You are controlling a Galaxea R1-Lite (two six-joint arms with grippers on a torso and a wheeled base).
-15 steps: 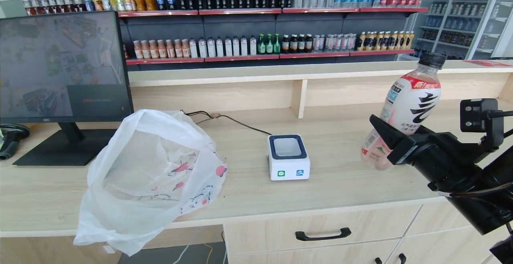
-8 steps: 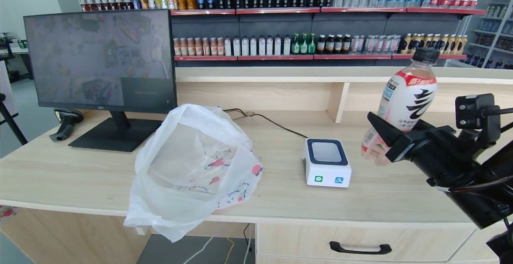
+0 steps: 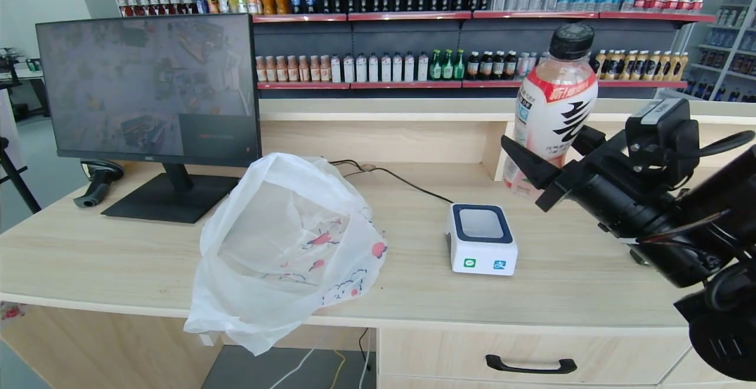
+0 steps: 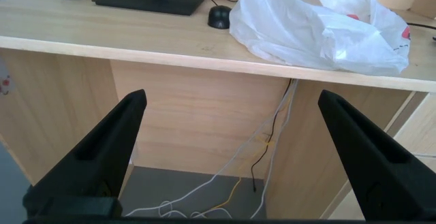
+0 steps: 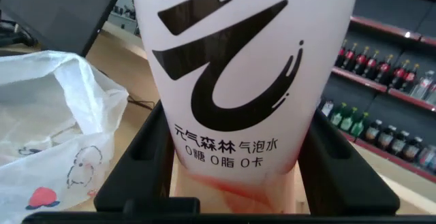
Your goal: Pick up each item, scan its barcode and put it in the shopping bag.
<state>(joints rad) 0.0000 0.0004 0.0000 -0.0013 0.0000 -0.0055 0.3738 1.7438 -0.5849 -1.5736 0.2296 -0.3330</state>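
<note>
Above the desk (image 3: 590, 285), just beyond the scanner (image 3: 481, 241) and well apart from the shopping bag (image 3: 289, 247), the right pincer (image 3: 546, 150) clamps the upright bottle (image 3: 555, 100) low on its body. If tilted for scanning, the top-heavy bottle could slip. Its barcode seems turned away, hidden. The left pincer (image 4: 231, 149) gapes wide before the desk's front edge
</note>
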